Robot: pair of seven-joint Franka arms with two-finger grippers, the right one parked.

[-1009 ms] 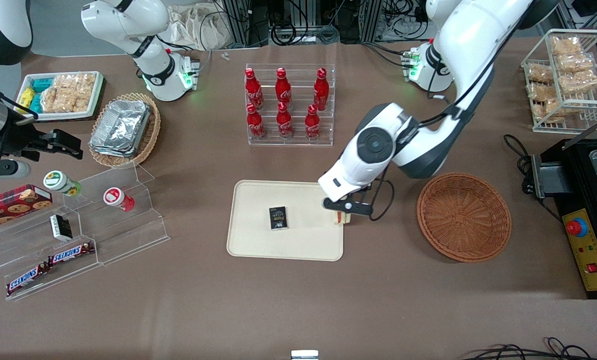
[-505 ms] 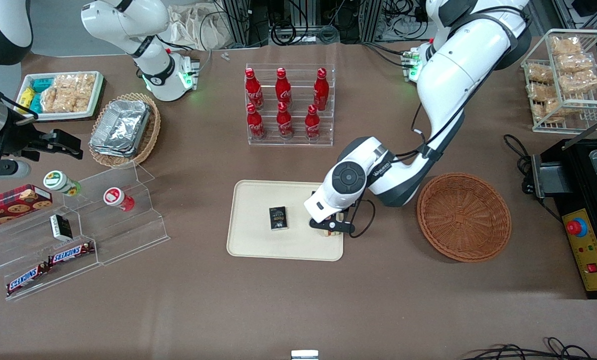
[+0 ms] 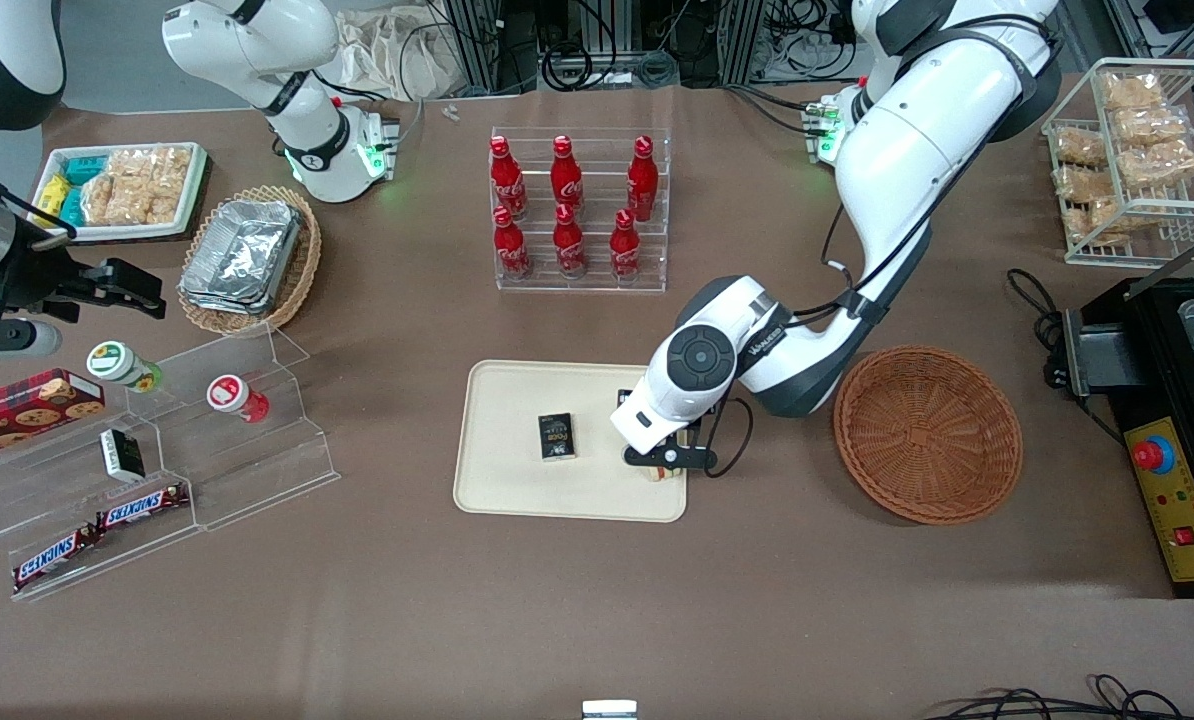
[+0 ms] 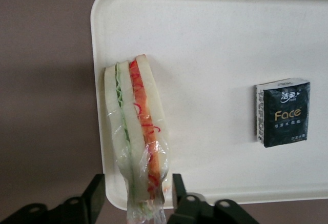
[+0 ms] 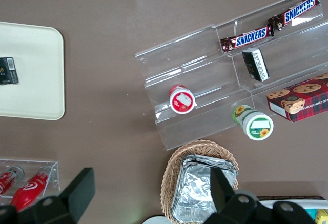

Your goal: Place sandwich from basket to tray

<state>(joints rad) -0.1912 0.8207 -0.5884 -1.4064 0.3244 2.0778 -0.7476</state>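
On the cream tray [image 3: 517, 480], at its edge toward the working arm's end of the table: the wrapped sandwich [image 4: 136, 131], lying with bread and red and green filling layers showing, mostly hidden under the wrist in the front view. Just above it, the left gripper [image 4: 134, 196], jaws apart, one finger on each side of the film's twisted end, apparently not pressing it, though contact is hard to judge. Also on the tray, well apart from the sandwich, a dark "Face" tissue pack [image 3: 556, 436]. Beside the tray, toward the working arm's end, the reddish-brown wicker basket [image 3: 927, 433], nothing in it.
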